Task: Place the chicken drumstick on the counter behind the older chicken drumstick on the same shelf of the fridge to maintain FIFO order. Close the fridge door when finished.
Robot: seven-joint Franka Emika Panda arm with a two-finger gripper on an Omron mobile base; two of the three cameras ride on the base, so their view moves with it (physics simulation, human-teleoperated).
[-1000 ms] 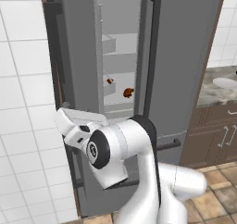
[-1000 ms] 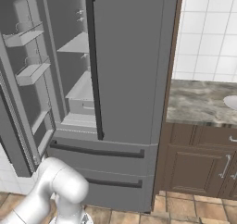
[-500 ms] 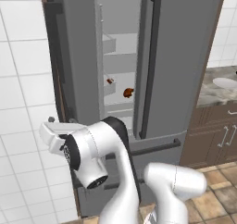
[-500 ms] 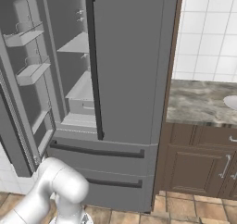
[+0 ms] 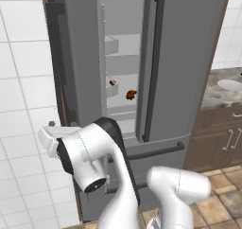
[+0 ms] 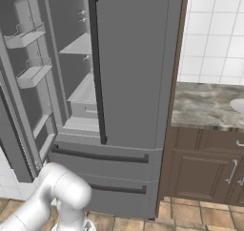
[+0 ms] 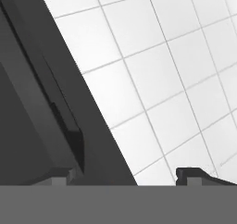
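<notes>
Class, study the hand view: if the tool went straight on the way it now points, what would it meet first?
Probably the white tiled wall ahead of the tool; the fridge's open door lies just alongside, so depth leaves some doubt.

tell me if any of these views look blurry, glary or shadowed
Left base view: soft, flat lighting, no glare; two small brown drumsticks inside the tall dark grey fridge stay blurry. Right base view: mottled grey-brown stone counter evenly lit, edges slightly soft. Hand view: dark fridge door edge nearly featureless, against bright white tiles.
</notes>
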